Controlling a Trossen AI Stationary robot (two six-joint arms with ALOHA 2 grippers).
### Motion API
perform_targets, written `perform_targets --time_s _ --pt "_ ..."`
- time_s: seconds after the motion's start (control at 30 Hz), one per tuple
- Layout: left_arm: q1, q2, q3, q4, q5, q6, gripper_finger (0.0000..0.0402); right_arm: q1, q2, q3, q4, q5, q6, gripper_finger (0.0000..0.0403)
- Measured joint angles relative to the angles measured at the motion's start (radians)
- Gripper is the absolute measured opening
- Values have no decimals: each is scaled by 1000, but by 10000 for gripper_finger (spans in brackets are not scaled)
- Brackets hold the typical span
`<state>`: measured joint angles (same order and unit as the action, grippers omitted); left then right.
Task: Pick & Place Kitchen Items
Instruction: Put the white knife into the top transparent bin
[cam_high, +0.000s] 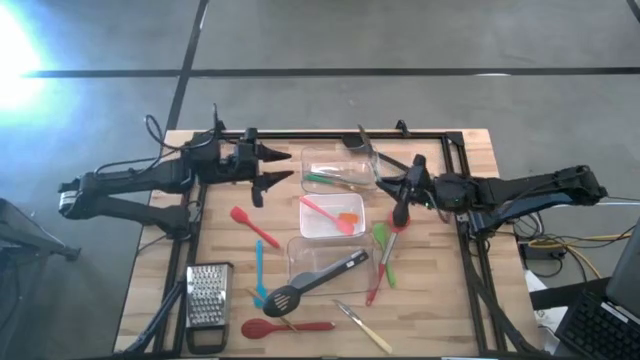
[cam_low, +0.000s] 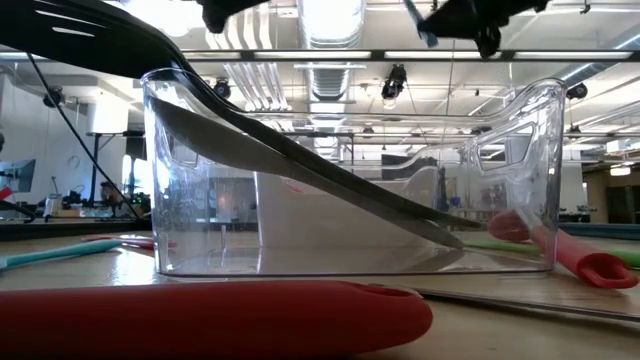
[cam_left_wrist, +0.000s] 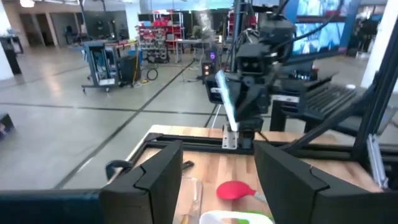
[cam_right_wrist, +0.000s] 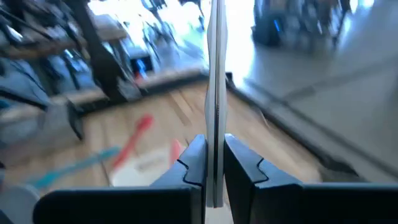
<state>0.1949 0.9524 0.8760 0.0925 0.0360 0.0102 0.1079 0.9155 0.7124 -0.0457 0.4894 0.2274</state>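
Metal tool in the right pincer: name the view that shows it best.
Right wrist view: the metal tool sits close, clamped edge-on in the right pincer. High view: small, slanting by the far tub. Left wrist view: farther off. Low view: nothing sure.

Three tubs were ranged down the table's (cam_high: 470, 310) middle: far tub (cam_high: 335, 168), middle tub (cam_high: 330, 215), near tub (cam_high: 330, 265). A slotted spoon (cam_high: 315, 282) was propped across the near tub. A grater (cam_high: 207, 297) was placed at the near left.

A steel box grater (cam_high: 208, 297) lies near three tubs (cam_high: 325, 260) on the table (cam_high: 480, 150).
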Motion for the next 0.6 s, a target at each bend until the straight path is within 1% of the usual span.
perform_targets --time_s 0.07,0.13,0.23,0.33,0.43,0.5,0.6 --pt "0 59 -10 85 1 -13 204 18 12 -32 135 0 -73 22" --pt "0 131 -13 180 27 -13 204 22 31 -62 280 -3 -134 22" --pt "0 244 0 369 135 -10 204 21 63 -95 448 -19 -199 22" --pt "0 346 41 538 214 -11 204 21 103 -101 523 -27 -235 22" --pt "1 435 109 554 233 -13 204 21 137 -96 531 -62 -233 22" --pt "4 487 167 530 252 -13 204 20 164 -84 539 -72 -233 22" --pt "6 555 263 489 306 -14 204 20 198 -66 551 -79 -243 22"
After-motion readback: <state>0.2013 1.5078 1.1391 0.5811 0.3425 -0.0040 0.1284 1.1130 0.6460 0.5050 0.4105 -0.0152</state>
